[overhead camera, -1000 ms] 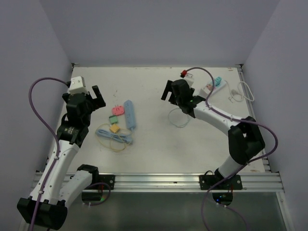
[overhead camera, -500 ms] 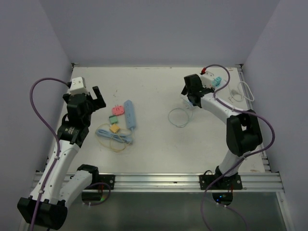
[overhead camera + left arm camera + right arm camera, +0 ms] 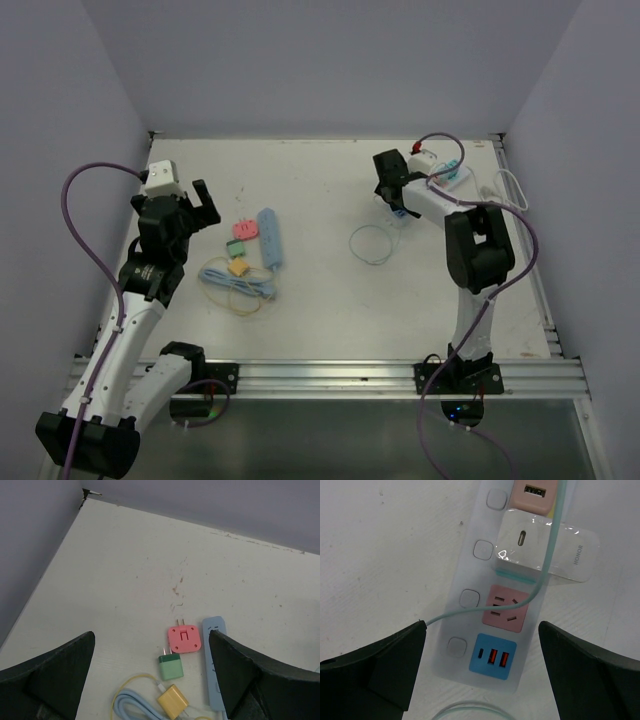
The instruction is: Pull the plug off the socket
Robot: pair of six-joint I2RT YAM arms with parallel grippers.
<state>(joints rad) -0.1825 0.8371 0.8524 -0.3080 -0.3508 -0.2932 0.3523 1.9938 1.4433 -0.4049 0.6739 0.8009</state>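
Note:
A white power strip lies on the table under my right gripper. It has a pink socket, a blue USB panel and a row of buttons. A white HONOR charger and a pink adapter are plugged into it farther along. A pale teal cable crosses them. The right gripper is open and empty, its fingers either side of the strip's USB end. In the top view it is at the back right beside the strip. My left gripper is open and empty at the left.
Under the left gripper lie a pink plug, a green plug, a yellow plug with coiled cables, and a light blue strip. A coil of thin cable lies mid-table. A white cable lies by the right edge.
My right arm has swung from mid-table toward the back right and now hangs over the power strip. The left arm has not moved.

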